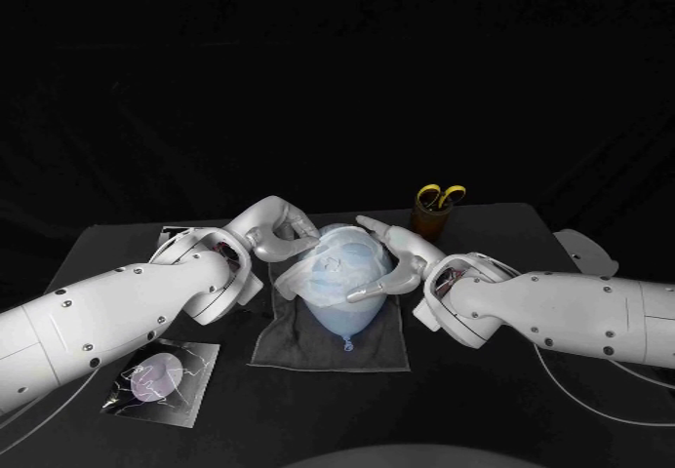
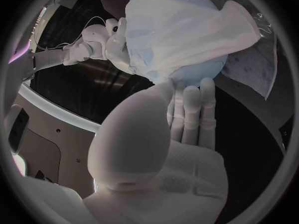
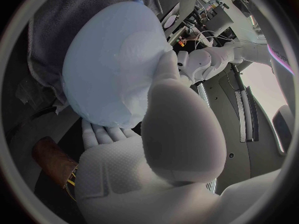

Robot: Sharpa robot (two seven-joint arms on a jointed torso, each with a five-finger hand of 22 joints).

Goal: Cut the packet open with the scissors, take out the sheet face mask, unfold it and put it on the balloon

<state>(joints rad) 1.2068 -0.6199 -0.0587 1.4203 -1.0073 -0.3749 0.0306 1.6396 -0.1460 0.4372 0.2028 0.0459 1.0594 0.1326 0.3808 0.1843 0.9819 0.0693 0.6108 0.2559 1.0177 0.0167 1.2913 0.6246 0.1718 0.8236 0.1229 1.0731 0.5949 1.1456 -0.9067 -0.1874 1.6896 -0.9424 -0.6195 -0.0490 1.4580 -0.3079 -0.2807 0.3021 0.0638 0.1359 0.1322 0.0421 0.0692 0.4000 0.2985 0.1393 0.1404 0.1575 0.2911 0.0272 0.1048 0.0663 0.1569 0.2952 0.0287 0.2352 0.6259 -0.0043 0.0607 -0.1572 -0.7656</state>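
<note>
Sheet face mask (image 1: 337,261) lies unfolded over the balloon (image 1: 343,314), between the two hands; the balloon rests on a grey cloth (image 1: 289,346). Left hand (image 1: 274,229): fingers (image 2: 190,109) curled against the balloon's side, at the mask's edge. Whether its thumb clamps anything cannot be told. Right hand (image 1: 391,255): cradles the balloon from the opposite side, fingers round its far side and thumb along its face, but it is wide open and only rests against the balloon. Handling, judged: the mask is thin, limp and wet-looking, likely to cling and to tear at the eye and mouth cuts. Take it by the outer border nearest each hand and smooth it with flat fingers. The balloon is light and springy, apt to roll if pressed from one hand alone — steady it from both sides, no digging fingertips. Packet (image 1: 158,377) lies well back from the left hand, beside that forearm. Scissors (image 1: 448,196) stand in a brown cup (image 1: 430,222) just beyond the right hand. Writing: none legible — packet print too small to read.
</note>
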